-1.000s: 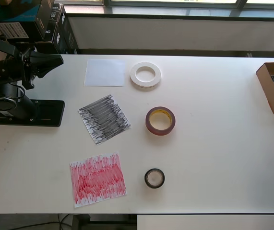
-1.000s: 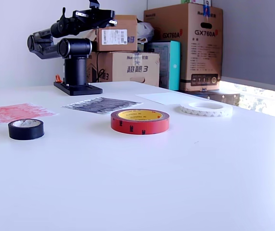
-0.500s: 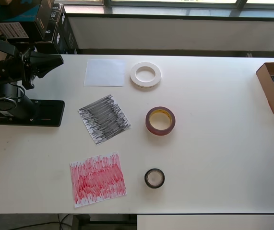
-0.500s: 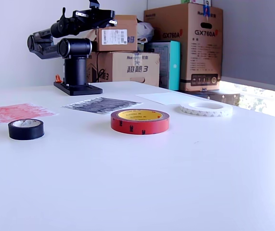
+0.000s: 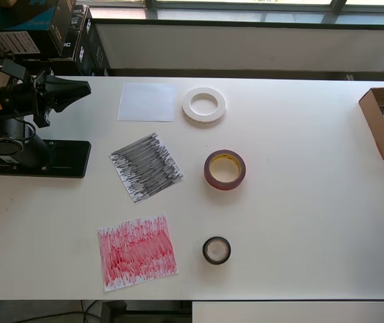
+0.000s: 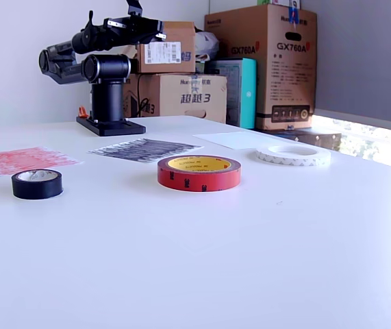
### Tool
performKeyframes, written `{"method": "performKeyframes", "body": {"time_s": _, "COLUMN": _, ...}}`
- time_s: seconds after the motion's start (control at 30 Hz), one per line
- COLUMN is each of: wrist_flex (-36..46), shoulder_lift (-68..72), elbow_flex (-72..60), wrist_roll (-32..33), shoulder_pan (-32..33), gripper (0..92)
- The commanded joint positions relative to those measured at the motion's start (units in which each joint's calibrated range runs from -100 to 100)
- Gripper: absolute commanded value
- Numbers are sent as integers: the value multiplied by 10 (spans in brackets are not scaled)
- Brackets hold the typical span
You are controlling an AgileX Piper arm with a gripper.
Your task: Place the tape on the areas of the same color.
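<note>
white surface (image 5: 299, 202), broad, bearing everything. arm (image 5: 17, 128) folded on its base at 9 o'clock in the overhead view; pincer (image 5: 81, 91) held aloft over the surface, gripping nothing, fully shut. red-scribbled sheet (image 5: 137, 252) at 7 o'clock, black-scribbled sheet (image 5: 146, 166) near centre, plain white sheet (image 5: 147, 101) at 11 o'clock. white tape (image 5: 204, 105) just beside the white sheet; red tape (image 5: 224, 169) at 3 o'clock of the black-scribbled sheet; black tape (image 5: 216, 250), smallest, at 3 o'clock of the red-scribbled sheet, apart.
</note>
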Motion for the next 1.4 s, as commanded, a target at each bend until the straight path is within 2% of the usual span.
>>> {"method": "performKeyframes", "body": {"time_s": 0.0, "wrist_flex": 1, "shoulder_lift": -4, "elbow_flex": -17, "wrist_roll": -1, "shoulder_pan": 5, "gripper": 10}}
{"method": "performKeyframes", "body": {"time_s": 0.2, "wrist_flex": 7, "shoulder_lift": 15, "elbow_flex": -84, "wrist_roll": -1, "shoulder_pan": 7, "gripper": 10}}
{"method": "performKeyframes", "body": {"time_s": 0.4, "wrist_flex": 8, "shoulder_lift": 116, "elbow_flex": -183, "wrist_roll": -1, "shoulder_pan": -8, "gripper": 10}}
{"method": "performKeyframes", "body": {"time_s": 0.93, "wrist_flex": 9, "shoulder_lift": 613, "elbow_flex": -580, "wrist_roll": -1, "shoulder_pan": -10, "gripper": 10}}
{"method": "performKeyframes", "body": {"time_s": 1.13, "wrist_flex": 10, "shoulder_lift": 749, "elbow_flex": -711, "wrist_roll": -1, "shoulder_pan": -7, "gripper": 15}}
{"method": "performKeyframes", "body": {"time_s": 1.23, "wrist_flex": 63, "shoulder_lift": 799, "elbow_flex": -768, "wrist_roll": -2, "shoulder_pan": -3, "gripper": 16}}
{"method": "performKeyframes", "body": {"time_s": 1.37, "wrist_flex": 203, "shoulder_lift": 855, "elbow_flex": -858, "wrist_roll": -2, "shoulder_pan": -2, "gripper": 16}}
